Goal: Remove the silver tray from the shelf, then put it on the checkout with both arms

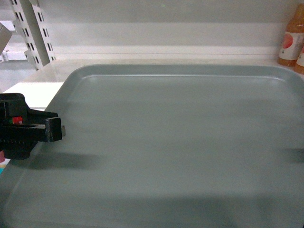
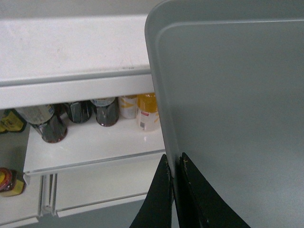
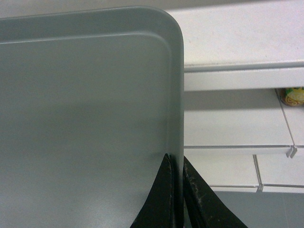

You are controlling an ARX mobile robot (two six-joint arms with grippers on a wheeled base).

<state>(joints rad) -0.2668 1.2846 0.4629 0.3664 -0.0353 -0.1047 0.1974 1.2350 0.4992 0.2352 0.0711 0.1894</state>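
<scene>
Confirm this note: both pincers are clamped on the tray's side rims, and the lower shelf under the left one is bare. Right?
Not quite. Left pincer and right pincer do clamp the tray rims, but the left wrist view shows bottles on that lower shelf.

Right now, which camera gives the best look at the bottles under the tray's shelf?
The left wrist view: a row of bottles stands on a lower shelf, left of the silver tray. The right wrist view shows only one yellow lid. The head view shows other bottles at the far right.

Silver tray [image 1: 180, 142] matt, smooth; shelf [image 2: 71, 47] w/ glossy white surface
</scene>
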